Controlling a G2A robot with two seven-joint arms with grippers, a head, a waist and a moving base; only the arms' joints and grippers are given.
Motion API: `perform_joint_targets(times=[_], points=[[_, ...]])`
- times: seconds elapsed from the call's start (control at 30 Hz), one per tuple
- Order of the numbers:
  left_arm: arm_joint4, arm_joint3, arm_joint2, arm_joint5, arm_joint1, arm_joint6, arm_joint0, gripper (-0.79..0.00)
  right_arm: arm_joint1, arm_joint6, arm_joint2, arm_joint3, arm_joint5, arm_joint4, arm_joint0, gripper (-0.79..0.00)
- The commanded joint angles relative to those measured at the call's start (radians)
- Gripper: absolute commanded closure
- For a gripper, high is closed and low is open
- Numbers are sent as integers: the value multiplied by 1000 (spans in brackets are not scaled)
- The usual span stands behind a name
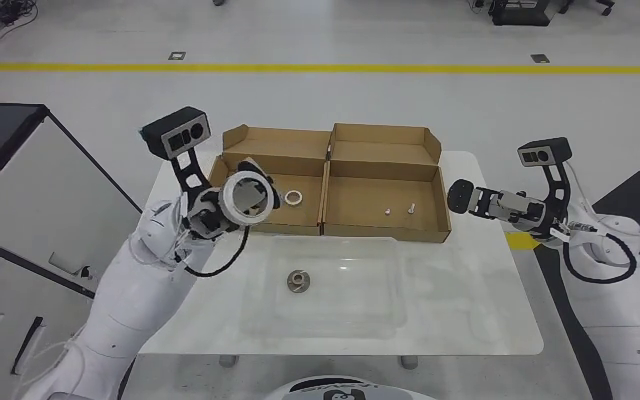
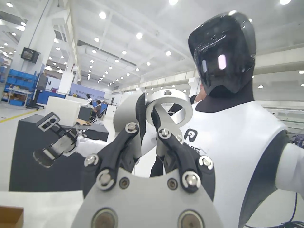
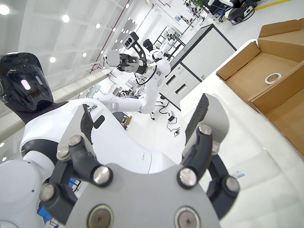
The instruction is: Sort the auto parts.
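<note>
**A:** Left pincer (image 2: 148,113), state?

**B:** Pinching a metal collar (image 2: 184,103) by its wall. One finger (image 2: 141,110) is outside and the other goes through the bore. It's held up off the worktop (image 1: 480,320), over the left cardboard box (image 1: 300,215), with the bore facing up at the top camera.

**A:** What's in that box?

**B:** One white ring (image 1: 293,197), just beside the held collar on the side toward the right box. The right cardboard box (image 1: 365,200) has two small screws (image 1: 387,211), close together.

**A:** Right pincer?

**B:** The right pincer (image 3: 142,119) is spread and holds nothing. It's off the far right edge of the boxes, well apart from everything.

**A:** Anything left to sort?

**B:** One small metal part (image 1: 298,282) in the clear tray (image 1: 350,305), nearer the left arm.

**A:** Next move?

**B:** My guess is that rings go with rings. The collar is already above the left box, so the drop is straight down. The pincer points upward, so the wrist likely has to turn over first. It should release clear of the white ring.
</note>
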Motion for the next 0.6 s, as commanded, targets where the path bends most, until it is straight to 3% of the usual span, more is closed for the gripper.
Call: perform_joint_targets(times=[0.0,0.33,0.57], points=[[-44,-1,13,-12,-5,12,-1,0,0,0,0,0,0,0,0,-785],[-126,6,15,-12,-30,-10,-10,0,0,0,0,0,0,0,0,-785],[-34,49,-8,6,-34,-83,-14,0,0,0,0,0,0,0,0,-785]])
